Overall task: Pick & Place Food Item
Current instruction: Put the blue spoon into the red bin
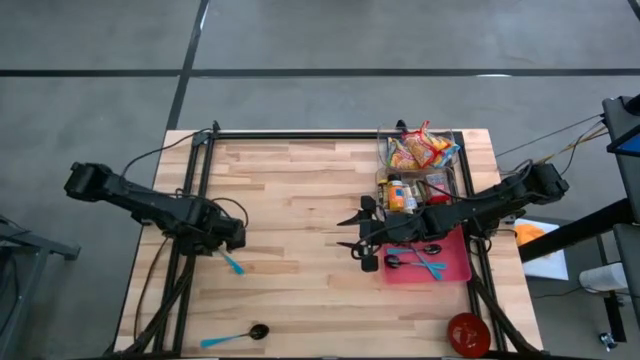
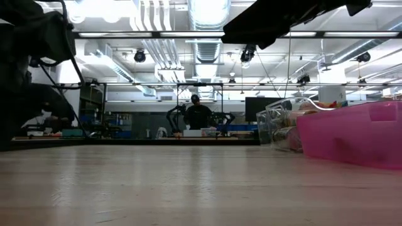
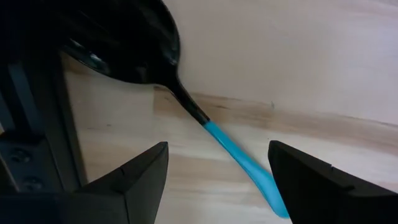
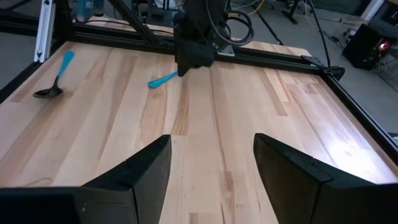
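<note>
At one o'clock on the table a clear bin holds snack packets, their print unreadable, a pink tray holds three spoons, while the parted, empty left gripper straddles another spoon, the right gripper spread, empty.

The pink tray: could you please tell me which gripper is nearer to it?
Right. The right gripper hovers just beside the pink tray; the left gripper is across the table.
</note>
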